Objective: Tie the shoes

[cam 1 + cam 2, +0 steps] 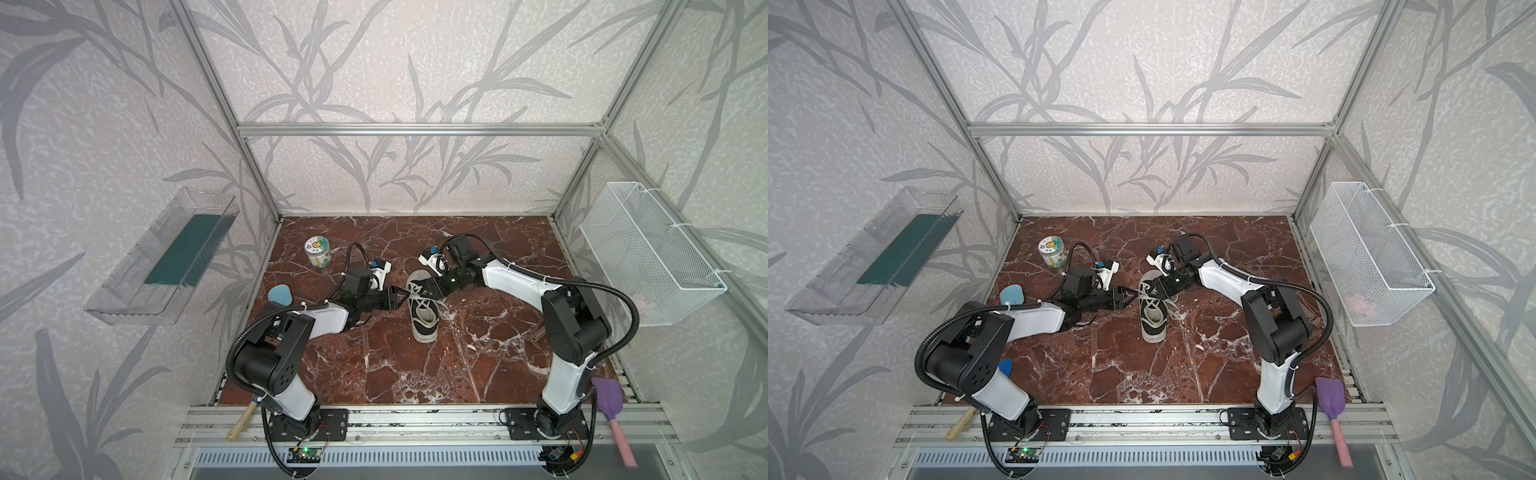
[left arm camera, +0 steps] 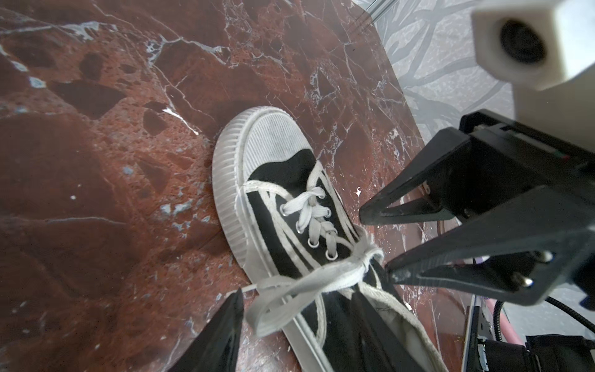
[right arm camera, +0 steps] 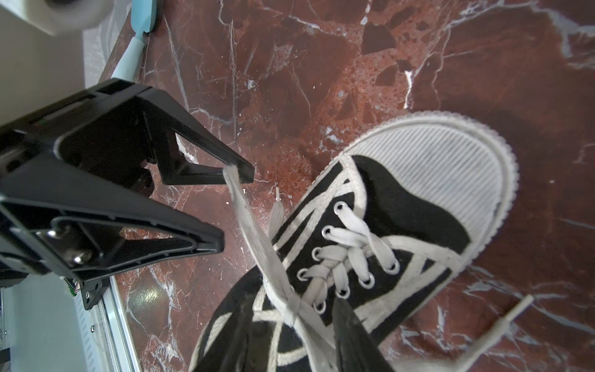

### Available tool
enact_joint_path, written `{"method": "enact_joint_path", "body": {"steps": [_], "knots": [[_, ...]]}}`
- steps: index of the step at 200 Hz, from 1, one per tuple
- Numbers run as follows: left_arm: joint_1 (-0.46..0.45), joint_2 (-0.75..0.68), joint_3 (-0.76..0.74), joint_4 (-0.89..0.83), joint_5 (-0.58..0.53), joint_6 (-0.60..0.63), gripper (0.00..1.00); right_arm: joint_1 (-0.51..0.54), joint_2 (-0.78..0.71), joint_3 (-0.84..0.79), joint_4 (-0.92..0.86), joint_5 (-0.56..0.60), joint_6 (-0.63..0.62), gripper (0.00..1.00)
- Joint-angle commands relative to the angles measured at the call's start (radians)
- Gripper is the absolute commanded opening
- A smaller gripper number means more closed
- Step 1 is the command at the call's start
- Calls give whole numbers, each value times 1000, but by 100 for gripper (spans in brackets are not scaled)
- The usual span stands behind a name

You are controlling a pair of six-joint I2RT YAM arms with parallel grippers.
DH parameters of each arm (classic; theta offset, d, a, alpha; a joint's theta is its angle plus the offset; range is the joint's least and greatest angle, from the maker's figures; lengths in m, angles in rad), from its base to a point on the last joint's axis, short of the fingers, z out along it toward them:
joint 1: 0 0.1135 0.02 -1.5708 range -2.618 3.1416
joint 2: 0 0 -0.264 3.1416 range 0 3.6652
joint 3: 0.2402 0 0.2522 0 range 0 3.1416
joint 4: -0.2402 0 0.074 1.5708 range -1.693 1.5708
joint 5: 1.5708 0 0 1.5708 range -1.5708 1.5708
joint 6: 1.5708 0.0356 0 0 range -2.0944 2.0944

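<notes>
Black canvas low-top sneaker [image 1: 424, 316] with white toe cap lies midway on the red-brown marble worktop [image 1: 415, 374], long white flat laces [image 3: 259, 238] apparently drawn into a first knot; your left fingers [image 3: 199, 236] and right fingers [image 2: 434, 167] flank it, both parted, gripping nothing. No bow yet.

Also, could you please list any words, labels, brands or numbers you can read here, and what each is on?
None can be read.
Jar: printed lid and label, too small and blurred to read.
Sneaker: no brand or lettering visible.
</notes>
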Motion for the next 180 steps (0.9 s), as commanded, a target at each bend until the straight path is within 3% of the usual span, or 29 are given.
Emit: {"method": "enact_joint_path", "body": {"steps": [1,29,69,92,180], "knots": [[-5,27,-4,58,11,-32,51,13,23,36,-11,-15,-11,42],[-5,40,-17,92,12,-40,28,19,34,42,-12,-17,-15,40],[-4,27,-16,79,-9,-24,10,29,47,46,-11,7,-18,40],[-5,-2,11,-24,-38,31,0,36,56,47,-12,36,-26,39],[-5,-49,177,-473,-129,310,0,65,68,22,-11,164,-37,25]]}}
